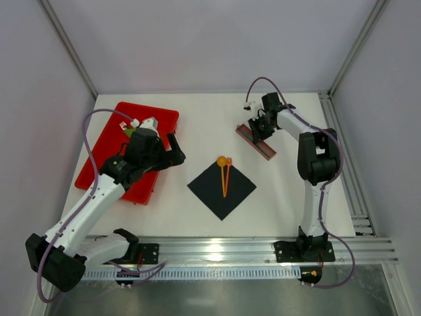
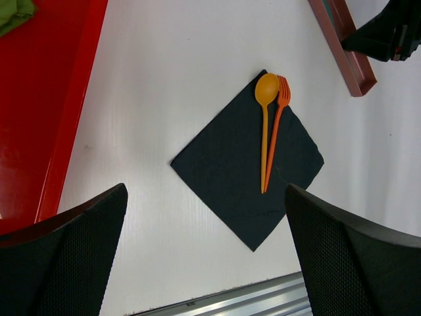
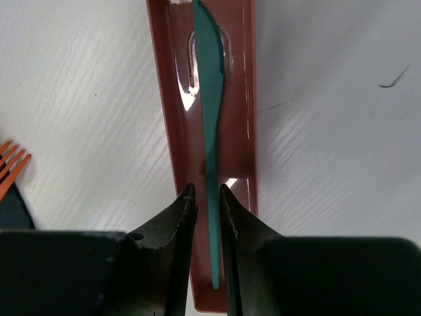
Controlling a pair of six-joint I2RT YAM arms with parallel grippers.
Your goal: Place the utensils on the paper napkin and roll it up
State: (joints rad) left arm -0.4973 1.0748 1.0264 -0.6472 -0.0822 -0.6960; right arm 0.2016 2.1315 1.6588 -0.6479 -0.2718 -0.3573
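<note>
Spoon [image 2: 266, 125] and fork [image 2: 276, 131] are laid side by side on the napkin [image 2: 230, 164], mid-surface. Beyond it to the right, the right gripper [image 3: 205, 197] is set over the tray [image 3: 164, 99], jaws narrowed around a knife [image 3: 210, 99]; whether it is gripped cannot be told. Left of the napkin, the left gripper [image 2: 205, 189] is held with jaws wide apart, empty.

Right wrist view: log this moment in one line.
right jaws: straddling teal knife handle, grip unclear | knife: in brown tray | spoon, fork: on black napkin | left jaws: open
</note>
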